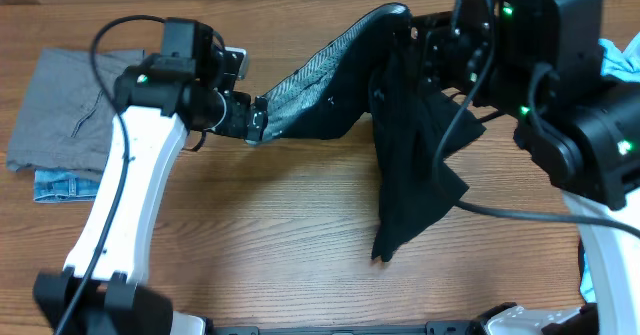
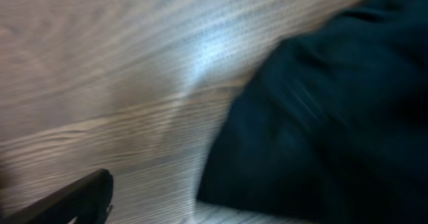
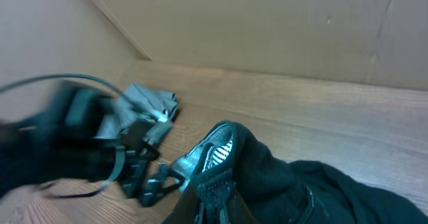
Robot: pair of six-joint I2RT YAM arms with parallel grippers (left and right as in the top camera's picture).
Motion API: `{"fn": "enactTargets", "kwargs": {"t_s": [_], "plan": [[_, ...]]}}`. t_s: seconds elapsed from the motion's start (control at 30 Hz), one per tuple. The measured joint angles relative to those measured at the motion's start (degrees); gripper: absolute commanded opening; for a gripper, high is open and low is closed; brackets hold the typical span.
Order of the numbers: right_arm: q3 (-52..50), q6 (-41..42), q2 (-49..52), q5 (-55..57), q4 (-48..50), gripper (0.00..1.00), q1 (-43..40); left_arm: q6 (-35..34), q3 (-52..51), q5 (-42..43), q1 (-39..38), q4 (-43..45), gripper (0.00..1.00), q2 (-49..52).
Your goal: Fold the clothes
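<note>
The black trousers point(image 1: 405, 145) are held by the waistband in my right gripper, above the wooden table. The striped inner waistband faces up and the legs drape down toward the front. My left gripper point(image 1: 255, 120) is open, starting to close on the left end of the waistband. My right gripper point(image 1: 408, 27) is shut on the right end, near the table's back. In the right wrist view the black fabric point(image 3: 301, 190) bunches between my fingers point(image 3: 217, 204). The left wrist view is blurred, showing black fabric point(image 2: 334, 117) over the table and one finger tip point(image 2: 77, 200).
A folded grey piece point(image 1: 60, 110) lies at the far left on top of a denim piece point(image 1: 65, 187); the grey one also shows in the right wrist view point(image 3: 150, 100). A light blue T-shirt point(image 1: 622, 60) sits at the right edge. Bare wooden table point(image 1: 260, 235) spans the front.
</note>
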Motion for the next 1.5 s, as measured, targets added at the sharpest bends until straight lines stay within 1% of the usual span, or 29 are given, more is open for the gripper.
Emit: {"fn": "enactTargets", "kwargs": {"t_s": [0.03,0.07,0.1,0.13,0.17,0.43,0.57,0.83,0.97,1.1,1.23,1.27,1.3,1.4,1.5], "plan": [[0.00,0.02,-0.42,0.00,0.02,0.04,0.02,-0.17,0.00,0.35,0.00,0.02,0.72,1.14],[0.00,0.02,-0.66,-0.02,-0.02,0.04,0.02,-0.59,0.00,0.81,0.00,0.09,0.46,2.10],[0.00,0.04,-0.85,-0.04,0.00,0.04,0.02,-0.76,0.00,1.38,0.00,0.22,0.25,3.13],[0.00,0.02,-0.96,-0.04,0.02,0.04,0.02,-0.98,0.00,1.88,0.00,0.42,0.11,4.00],[0.00,0.02,-0.96,-0.11,-0.02,0.04,0.02,-0.94,0.02,2.27,0.00,0.57,0.04,4.55],[0.00,0.04,-0.96,-0.09,-0.46,0.04,0.00,-1.11,0.09,4.11,0.17,0.68,0.04,5.55],[0.00,0.04,-0.96,1.95,-2.49,0.04,0.00,-1.14,0.15,4.20,0.98,0.66,0.04,3.80],[0.02,0.04,-0.63,9.07,-15.45,0.04,0.02,-4.31,5.84,3.28,1.20,0.04,0.04,-6.71],[0.11,0.15,1.14,11.45,-22.27,0.04,0.02,-5.31,8.15,2.97,1.20,0.00,0.04,-12.57],[-0.81,0.26,3.76,12.48,-24.37,0.04,0.00,-6.86,8.41,1.18,1.18,-1.20,0.04,-15.15],[-7.54,1.18,5.62,14.12,-22.84,0.04,0.00,-10.93,8.41,-4.00,1.16,-2.10,0.04,-14.91],[-9.73,1.44,5.70,14.40,-21.94,0.05,0.02,-12.35,8.41,-5.44,1.16,-2.10,0.04,-14.86],[-11.76,1.53,5.77,14.69,-21.16,0.10,0.02,-13.97,8.41,-6.84,1.16,-2.12,0.04,-14.86],[-17.97,2.43,6.16,15.21,-19.71,0.11,0.02,-18.32,8.46,-9.51,1.16,-2.08,0.04,-14.86],[-22.71,3.63,6.29,15.23,-17.79,0.14,0.02,-20.41,8.48,-10.51,1.16,-2.03,0.04,-14.86]]}}
